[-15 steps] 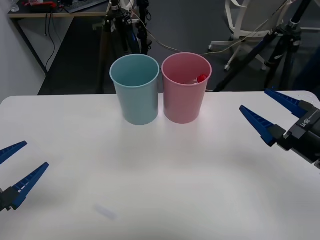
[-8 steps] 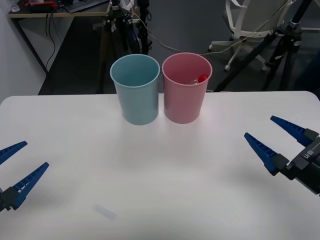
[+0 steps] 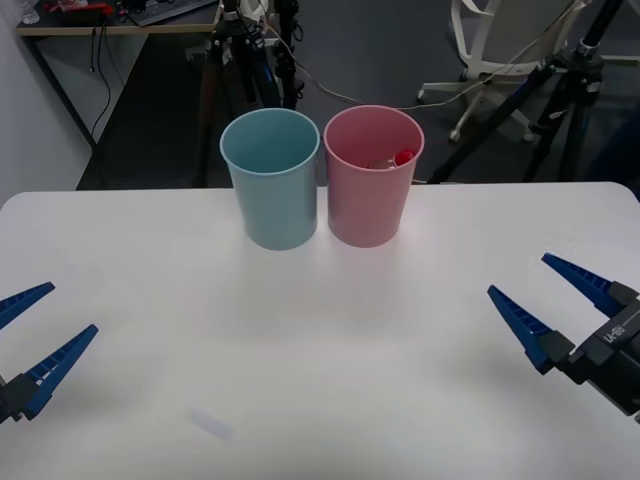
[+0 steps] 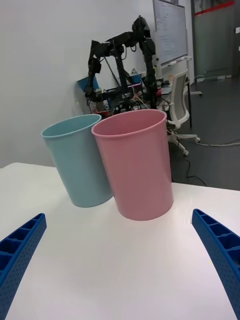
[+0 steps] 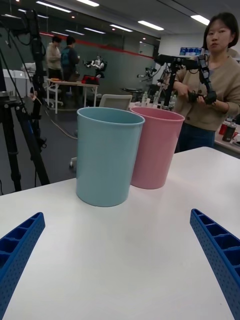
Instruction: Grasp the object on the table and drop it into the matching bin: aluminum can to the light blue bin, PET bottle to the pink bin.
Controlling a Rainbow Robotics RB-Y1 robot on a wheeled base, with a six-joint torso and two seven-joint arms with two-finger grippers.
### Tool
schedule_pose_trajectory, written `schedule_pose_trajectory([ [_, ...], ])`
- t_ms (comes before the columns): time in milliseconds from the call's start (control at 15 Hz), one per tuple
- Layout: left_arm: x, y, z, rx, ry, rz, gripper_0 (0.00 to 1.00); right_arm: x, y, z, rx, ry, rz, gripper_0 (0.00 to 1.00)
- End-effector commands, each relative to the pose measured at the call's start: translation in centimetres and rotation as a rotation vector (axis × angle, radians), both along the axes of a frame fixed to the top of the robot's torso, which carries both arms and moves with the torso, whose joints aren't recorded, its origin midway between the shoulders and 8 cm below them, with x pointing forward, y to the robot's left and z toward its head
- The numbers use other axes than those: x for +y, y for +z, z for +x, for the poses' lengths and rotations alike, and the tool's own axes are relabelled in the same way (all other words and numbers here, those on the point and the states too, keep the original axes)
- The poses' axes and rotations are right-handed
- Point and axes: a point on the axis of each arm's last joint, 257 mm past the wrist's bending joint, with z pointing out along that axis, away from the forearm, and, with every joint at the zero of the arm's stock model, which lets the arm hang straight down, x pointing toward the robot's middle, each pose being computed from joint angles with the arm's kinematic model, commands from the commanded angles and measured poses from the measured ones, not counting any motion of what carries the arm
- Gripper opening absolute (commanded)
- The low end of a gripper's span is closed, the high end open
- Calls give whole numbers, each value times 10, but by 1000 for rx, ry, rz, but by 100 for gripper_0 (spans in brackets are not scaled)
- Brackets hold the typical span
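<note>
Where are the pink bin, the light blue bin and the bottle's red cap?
pink bin (image 3: 368, 205), front view, on its outer wall.
light blue bin (image 3: 280, 205), front view, on its outer wall.
red cap (image 3: 404, 156), front view, on the cap inside the pink bin.

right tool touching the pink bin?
Apart. In the front view the open right tool hovers over the table, near its right edge, with bare white tabletop between it and the pink bin.

Our left gripper (image 3: 28, 338) and right gripper (image 3: 553, 300) each carry two long, tapered blue jaws, ribbed along the sides and narrowing to pointed tips. Our right jaws mount on a black housing with small white lettering.
</note>
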Motion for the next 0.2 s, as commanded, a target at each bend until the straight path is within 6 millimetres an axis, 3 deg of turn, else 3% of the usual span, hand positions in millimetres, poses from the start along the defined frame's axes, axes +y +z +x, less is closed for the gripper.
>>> schedule_pose_trajectory([
  [67, 0, 0, 0, 0, 0, 0, 100, 2, -1, -2, 2, 8, -2, 100],
  [200, 0, 0, 0, 0, 0, 0, 100, 1, -1, -2, 2, 8, -6, 100],
])
